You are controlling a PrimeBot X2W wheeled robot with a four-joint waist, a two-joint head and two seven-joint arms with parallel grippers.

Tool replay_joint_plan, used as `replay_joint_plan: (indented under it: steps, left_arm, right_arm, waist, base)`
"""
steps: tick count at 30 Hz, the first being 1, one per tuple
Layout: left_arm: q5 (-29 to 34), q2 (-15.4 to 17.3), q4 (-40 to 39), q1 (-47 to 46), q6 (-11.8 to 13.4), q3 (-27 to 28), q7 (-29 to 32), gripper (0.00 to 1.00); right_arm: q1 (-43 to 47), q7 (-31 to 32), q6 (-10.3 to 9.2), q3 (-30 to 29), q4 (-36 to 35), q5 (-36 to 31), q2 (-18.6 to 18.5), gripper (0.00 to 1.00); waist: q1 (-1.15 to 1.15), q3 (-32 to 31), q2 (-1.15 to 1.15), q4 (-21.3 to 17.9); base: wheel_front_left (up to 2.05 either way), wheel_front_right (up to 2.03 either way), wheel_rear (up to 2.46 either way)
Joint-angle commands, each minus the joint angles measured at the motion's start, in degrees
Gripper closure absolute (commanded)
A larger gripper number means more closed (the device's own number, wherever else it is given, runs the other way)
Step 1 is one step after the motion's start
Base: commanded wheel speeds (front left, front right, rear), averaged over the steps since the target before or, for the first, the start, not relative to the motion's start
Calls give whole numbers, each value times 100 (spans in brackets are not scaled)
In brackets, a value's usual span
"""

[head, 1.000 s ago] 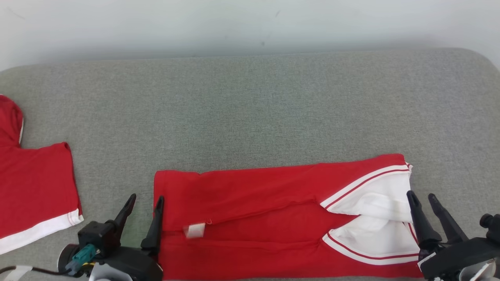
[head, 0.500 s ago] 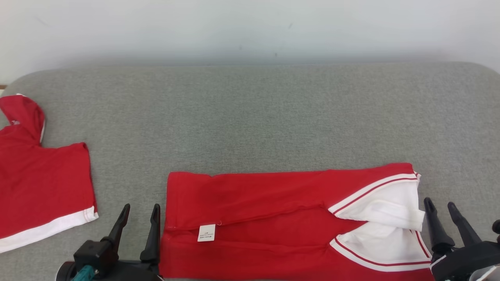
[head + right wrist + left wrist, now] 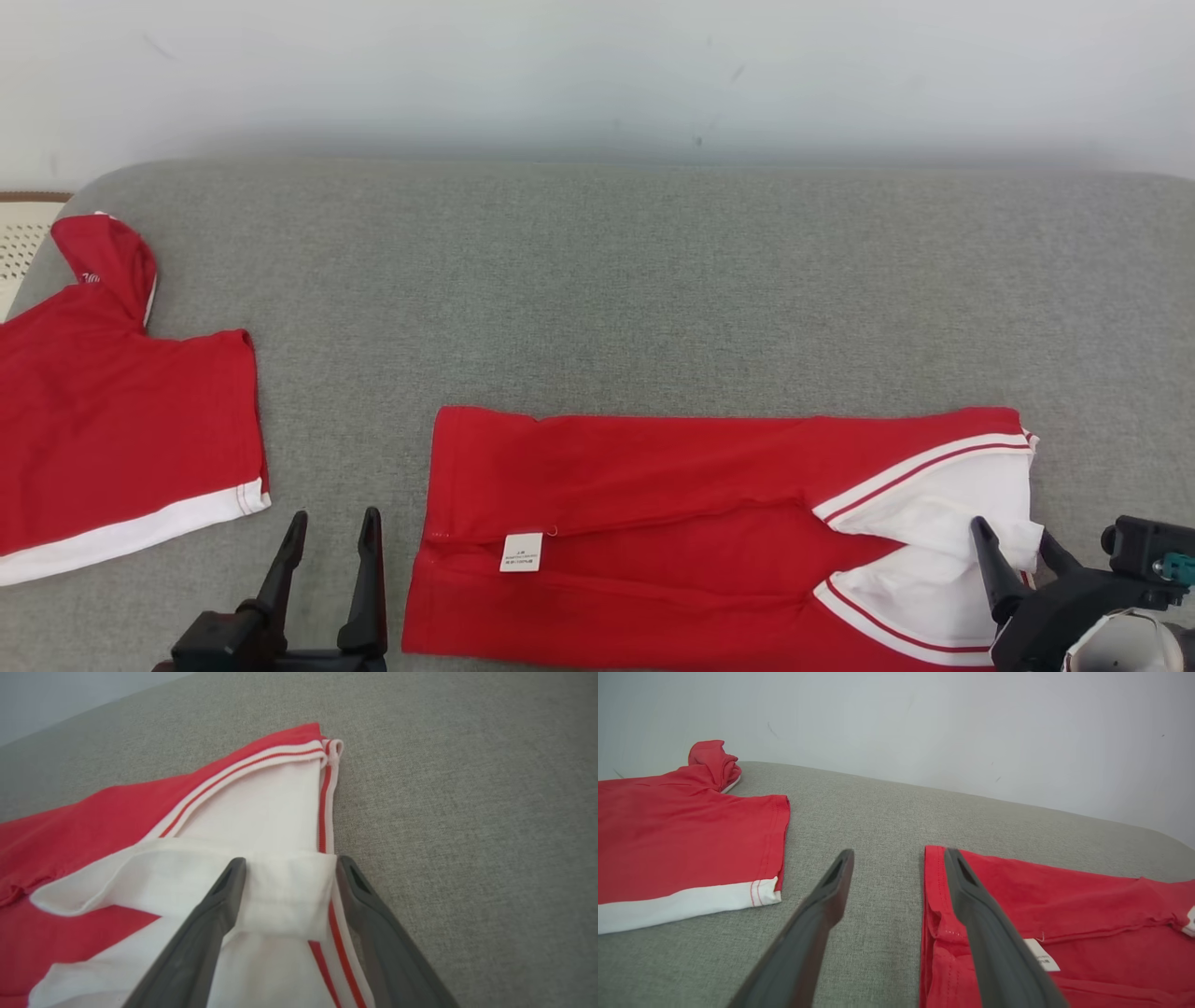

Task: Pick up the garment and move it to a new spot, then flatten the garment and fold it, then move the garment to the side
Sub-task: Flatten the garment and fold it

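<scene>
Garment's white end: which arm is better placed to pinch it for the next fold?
Right. The right gripper has open jaws either side of the white flap of the garment; the left gripper sits open at the opposite red edge.

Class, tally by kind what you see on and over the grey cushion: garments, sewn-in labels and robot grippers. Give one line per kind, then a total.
Garments: 2, the folded garment and the second garment to its left.
Labels: 1, the care label on the folded garment.
Grippers: 2, the left gripper and the right gripper, both with jaws apart.
Total: 5.
</scene>
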Motion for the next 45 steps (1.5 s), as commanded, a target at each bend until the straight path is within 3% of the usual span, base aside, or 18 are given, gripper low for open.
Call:
replay_joint_plan:
  steps: [1,11,12,13,14,23,33,38,45]
  left_arm:
    - [72,-8,-8,114,-13,40,-31,0]
    - [223,-176,28,180,-138,216,-31,0]
    - [243,-190,33,188,-148,227,-32,0]
    - [254,-202,38,197,-166,243,-32,0]
    - [262,-215,42,201,-182,259,-31,0]
    - [339,-303,88,190,-266,394,-32,0]
    - [393,-378,89,254,-338,569,-32,0]
    - [416,-404,70,353,-348,655,-32,0]
    - [438,-430,83,388,-384,714,-32,0]
  right_arm:
    - [-65,17,-4,-17,102,-129,-22,0]
    - [-217,192,-4,-29,877,-299,163,0]
    - [-220,234,-4,10,911,-246,190,8]
    - [-230,229,-1,55,904,-199,201,65]
    - [-247,162,-1,92,882,-161,201,100]
    - [-427,-77,-6,111,934,-81,-104,100]
    - [-546,-234,-5,-472,1038,-186,-747,100]
    - [-518,-47,-5,-352,521,251,-588,100]
    - [-252,468,-3,11,-747,971,-319,100]
  waist:
    - [0,-1,0,40]
    - [0,-56,0,101]
    - [0,-60,0,103]
    - [0,-64,0,102]
    - [0,-63,0,101]
    - [0,-53,0,79]
    - [0,-128,0,10]
    - [0,-185,0,-95]
    - [0,-288,0,-185]
  base:
    - [0,0,0]
    - [0,0,0]
    - [0,0,0]
    - [0,0,0]
    - [0,0,0]
    - [0,0,0]
    - [0,0,0]
    - [0,0,0]
    - [0,0,0]
